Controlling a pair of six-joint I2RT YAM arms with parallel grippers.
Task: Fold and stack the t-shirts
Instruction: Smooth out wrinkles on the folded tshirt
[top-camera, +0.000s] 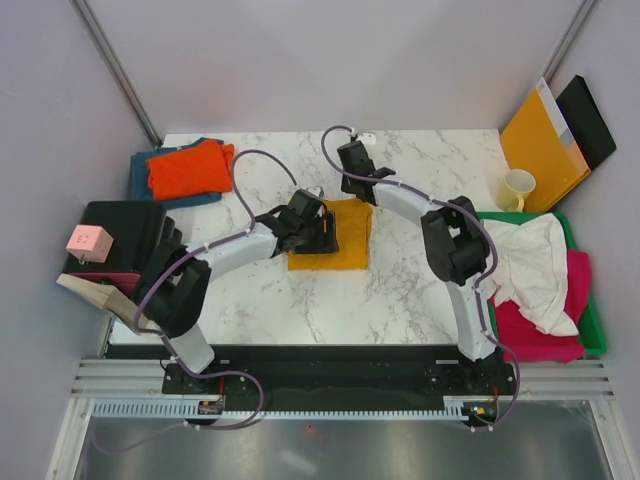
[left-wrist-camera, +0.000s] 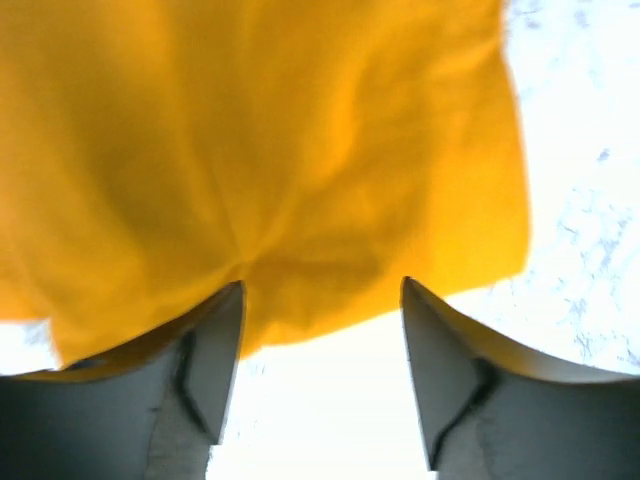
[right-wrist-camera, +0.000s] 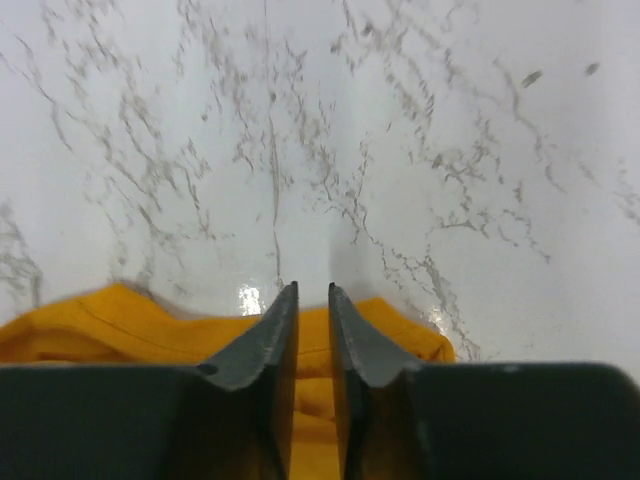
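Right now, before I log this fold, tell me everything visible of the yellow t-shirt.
The yellow t-shirt is soft mustard cotton, folded into a rectangle, lying flat mid-table on the marble table, faintly creased. The open left gripper hangs over its left part; the right gripper hovers over its far edge, jaws narrowly apart.

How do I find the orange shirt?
Go to the far left corner of the marble table. The orange t-shirt lies folded there on a teal-blue t-shirt. Unlike the mustard-yellow t-shirt in the middle, it is reddish and stacked.
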